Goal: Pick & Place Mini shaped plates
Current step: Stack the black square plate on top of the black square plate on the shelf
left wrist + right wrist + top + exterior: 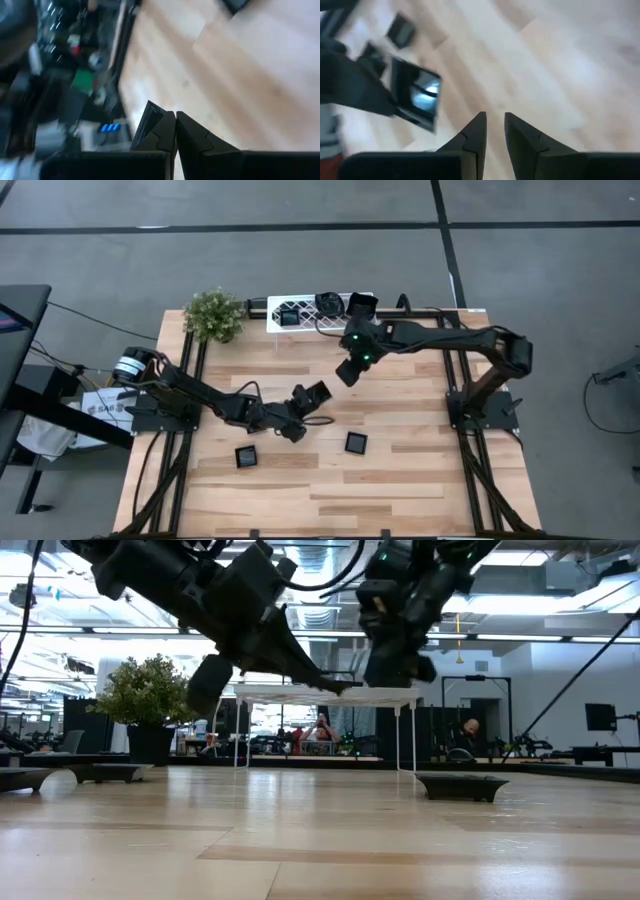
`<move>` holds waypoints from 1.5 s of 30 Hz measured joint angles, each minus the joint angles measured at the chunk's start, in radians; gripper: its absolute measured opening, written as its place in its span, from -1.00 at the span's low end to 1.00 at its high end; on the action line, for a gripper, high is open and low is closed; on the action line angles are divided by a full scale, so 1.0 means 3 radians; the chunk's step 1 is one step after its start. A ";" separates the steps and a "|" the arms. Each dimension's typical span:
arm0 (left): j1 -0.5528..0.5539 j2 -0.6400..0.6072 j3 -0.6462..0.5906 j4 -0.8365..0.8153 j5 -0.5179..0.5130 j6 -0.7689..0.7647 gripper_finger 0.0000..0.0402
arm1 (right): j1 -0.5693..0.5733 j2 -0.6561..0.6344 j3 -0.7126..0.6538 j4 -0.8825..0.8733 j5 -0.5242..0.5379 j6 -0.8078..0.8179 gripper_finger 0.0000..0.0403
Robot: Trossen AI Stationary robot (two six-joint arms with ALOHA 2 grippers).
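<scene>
The left pincer point(318, 393) is clamped on a square mini plate point(415, 94) above the middle of the tabletop point(420, 470). The right pincer point(493, 131), near it, is slightly parted and seems empty. Three other plates point(356, 443) lie on the wood.

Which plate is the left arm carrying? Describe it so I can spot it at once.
Start at the wooden table and follow the left arm to the left gripper near the centre. The square black plate there is gripped by one edge, tilted off the wood; the three loose plates lie flat nearer the front.
</scene>
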State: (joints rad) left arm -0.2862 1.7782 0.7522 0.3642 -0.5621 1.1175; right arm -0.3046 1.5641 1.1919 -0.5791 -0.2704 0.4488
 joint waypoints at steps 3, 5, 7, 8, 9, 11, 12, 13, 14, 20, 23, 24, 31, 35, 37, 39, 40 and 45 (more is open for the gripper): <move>-0.0024 -0.0083 -0.0002 -0.0001 -0.0447 -0.0071 -0.95 | 0.0041 -0.0208 -0.0001 -0.0124 0.0387 -0.0027 -0.68; -0.0024 -0.0179 -0.0002 0.0001 -0.0760 -0.0166 -0.95 | 0.0075 -0.0346 -0.0001 -0.0201 0.0610 -0.0048 -0.68; 0.0004 -0.0307 -0.0002 0.0007 -0.1069 -0.0295 -0.95 | 0.0111 -0.0488 -0.0001 -0.0309 0.0809 -0.0048 -0.68; 0.0030 -0.0379 -0.0002 0.0008 -0.1201 -0.0390 -0.95 | 0.0131 -0.0550 -0.0001 -0.0337 0.0896 -0.0048 -0.68; 0.0061 -0.0466 -0.0002 0.0007 -0.1283 -0.0494 -0.95 | 0.0152 -0.0620 -0.0001 -0.0386 0.0973 -0.0048 -0.68; 0.0142 -0.0650 -0.0001 0.0015 -0.1385 -0.0752 -0.95 | 0.0186 -0.0736 -0.0001 -0.0486 0.1107 -0.0048 -0.68; 0.0192 -0.0756 -0.0002 0.0006 -0.1393 -0.0878 -0.95 | 0.0200 -0.0786 -0.0001 -0.0520 0.1159 -0.0048 -0.68; 0.0246 -0.0856 -0.0006 0.0008 -0.1406 -0.1001 -0.95 | 0.0214 -0.0833 -0.0001 -0.0588 0.1193 -0.0057 -0.68; 0.0309 -0.0954 -0.0006 0.0019 -0.1406 -0.1096 -0.95 | 0.0224 -0.0872 -0.0001 -0.0640 0.1209 -0.0098 -0.68; 0.0864 -0.1414 -0.0006 0.0007 -0.1063 -0.1266 -0.95 | 0.0225 -0.1012 -0.0001 -0.0989 0.1294 -0.0222 -0.68; 0.1166 -0.1464 -0.0006 0.0008 -0.0740 -0.1454 -0.95 | 0.0220 -0.1009 -0.0003 -0.1050 0.1493 -0.0238 -0.68; 0.1251 -0.1461 -0.0006 0.0004 -0.0638 -0.1553 -0.95 | 0.0220 -0.1006 -0.0003 -0.1046 0.1583 -0.0296 -0.68; 0.1579 -0.1233 -0.0006 0.0011 -0.0153 -0.1989 -0.95 | 0.0223 -0.0999 -0.0003 -0.1029 0.2243 -0.0464 -0.68; 0.1675 -0.0991 -0.0006 0.0095 -0.0133 -0.2275 -0.95 | 0.0223 -0.1000 -0.0003 -0.1025 0.2557 -0.0685 -0.68; 0.1695 -0.0846 -0.0006 0.0200 -0.0221 -0.2277 -0.95 | 0.0223 -0.1000 -0.0003 -0.0999 0.2644 -0.0718 -0.68; 0.1704 -0.0738 -0.0007 0.0310 -0.0385 -0.2172 -0.95 | 0.0213 -0.1000 -0.0003 -0.0990 0.2653 -0.0721 -0.68; 0.1706 -0.0702 -0.0007 0.0363 -0.0466 -0.2111 -0.95 | 0.0202 -0.1000 -0.0003 -0.0993 0.2652 -0.0734 -0.68; 0.1706 -0.0670 -0.0007 0.0474 -0.0567 -0.1979 -0.95 | 0.0207 -0.1000 -0.0003 -0.1011 0.2651 -0.0745 -0.68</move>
State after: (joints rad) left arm 0.2255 1.5772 0.7502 0.5063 -0.7321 0.5237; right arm -0.2424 1.2640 1.1912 -0.8824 0.5248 0.2253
